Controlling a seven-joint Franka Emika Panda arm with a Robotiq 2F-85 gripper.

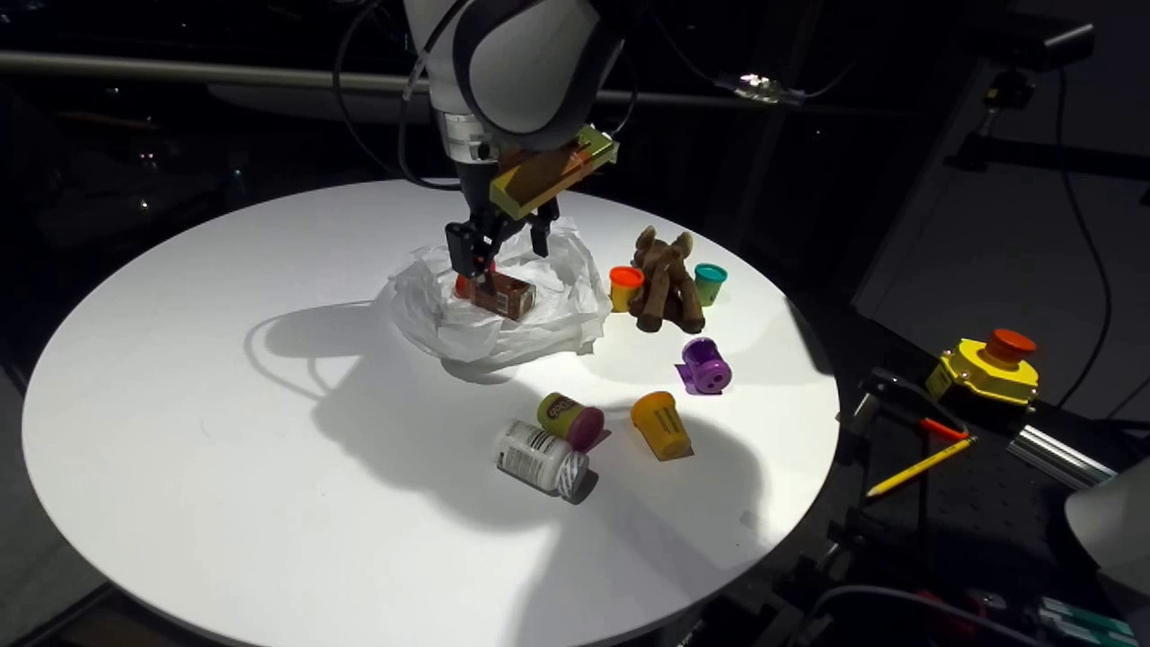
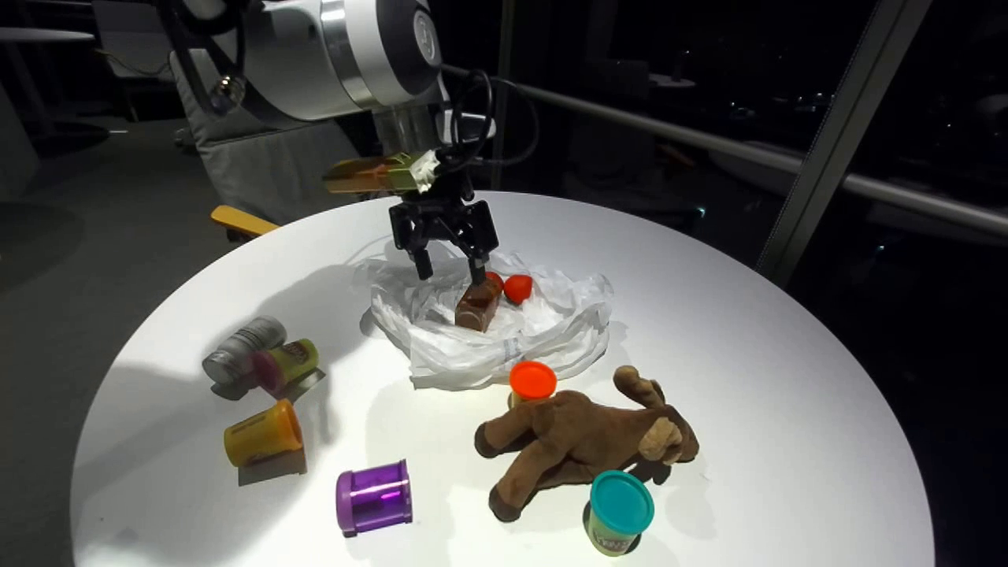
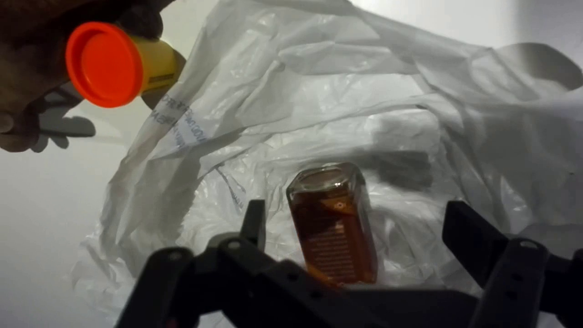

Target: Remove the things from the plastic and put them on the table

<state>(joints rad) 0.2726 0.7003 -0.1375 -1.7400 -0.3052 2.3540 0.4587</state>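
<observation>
round white surface [image 1: 180, 431] carried the lot; plastic bag [image 2: 472, 360] lay on it, opened out, walls slumped; plush toy [image 2: 587, 435] sprawled on the surface near the bag; gripper [image 2: 451, 271] was over the bag, fingers spread apart, nothing held; white bottle [image 1: 535, 456] lay on its side on the surface; brown bottle [image 3: 334, 228] lay in the bag, framed between the fingers in the wrist view; green-and-pink tub [image 1: 570, 421] (against the white bottle or just beside it, couldn't tell), orange tub [image 1: 662, 426], purple container [image 2: 376, 498], teal-lidded tub [image 2: 620, 508] and red-orange-lidded tub [image 2: 533, 381] were out on the surface; two small red things [image 2: 518, 288] sat in the bag by the brown bottle;

step, my read: mostly unpacked, bag not emptied, lining up on the brown bottle; next move called for a finger down each long side, closing on the body without catching film, then lifting clear of the walls and setting down on bare surface; red things looked like later picks;

hard to see: fingertip height over the brown bottle, so couldn't tell contact; its lower end in the wrist view ran behind the gripper, label too blurred to read; one of the red things was partly covered in an exterior view, neither identifiable
</observation>
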